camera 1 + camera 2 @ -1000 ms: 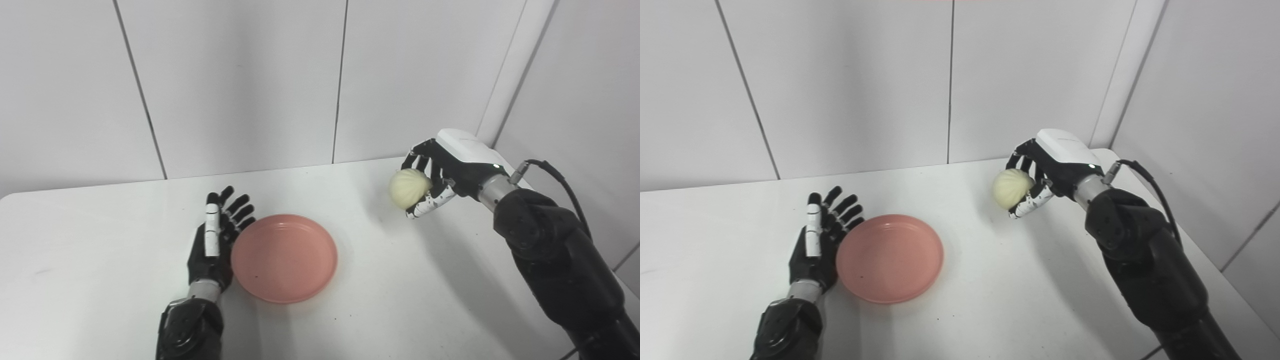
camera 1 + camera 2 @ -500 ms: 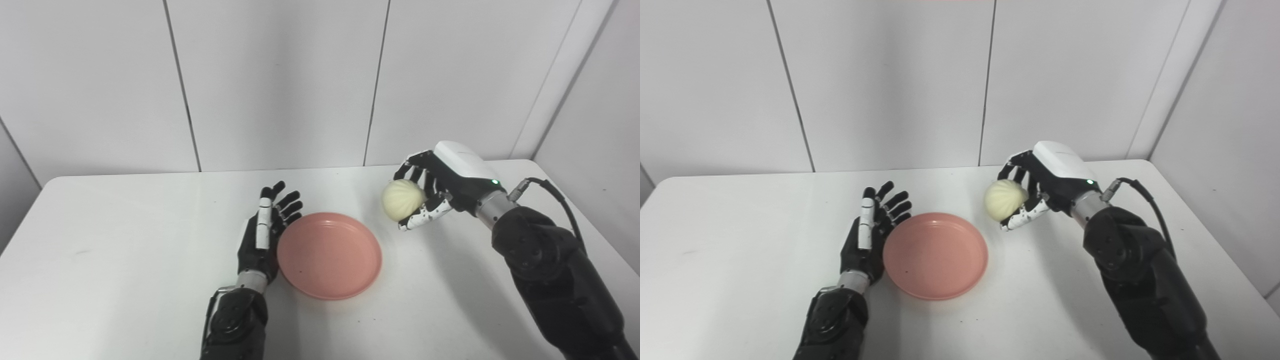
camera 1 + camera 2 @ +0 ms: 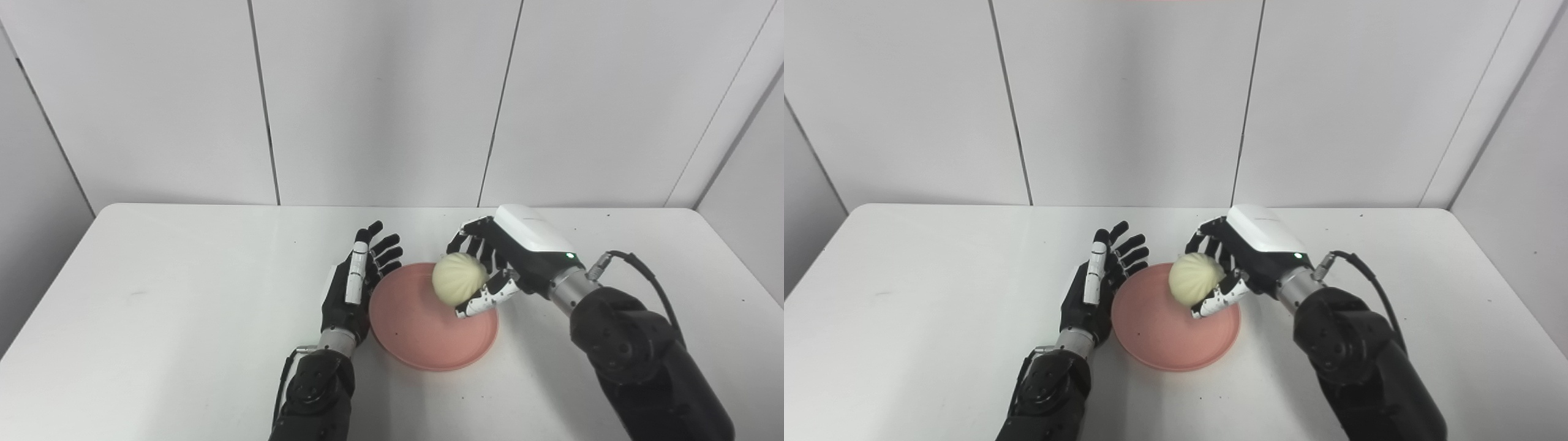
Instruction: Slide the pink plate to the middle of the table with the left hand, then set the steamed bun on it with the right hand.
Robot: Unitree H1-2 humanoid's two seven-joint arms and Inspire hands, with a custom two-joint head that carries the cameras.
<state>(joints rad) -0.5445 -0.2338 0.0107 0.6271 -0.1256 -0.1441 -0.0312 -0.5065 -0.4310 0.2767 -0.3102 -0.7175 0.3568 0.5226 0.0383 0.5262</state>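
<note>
Right hand (image 3: 502, 263) grips steamed bun (image 3: 458, 287) over pink plate (image 3: 429, 327).

Left hand (image 3: 355, 288) is standing open against plate (image 3: 422, 334) left rim, blocking that side. Right hand (image 3: 499, 263), gripping bun (image 3: 458, 280), is crowding the far right rim. Near rim is lying unobstructed.

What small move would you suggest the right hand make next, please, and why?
Probably lower the right hand a little and then open it. It holds the steamed bun above the far right part of the pink plate, which already lies mid-table, with the open left hand against its left rim.
</note>
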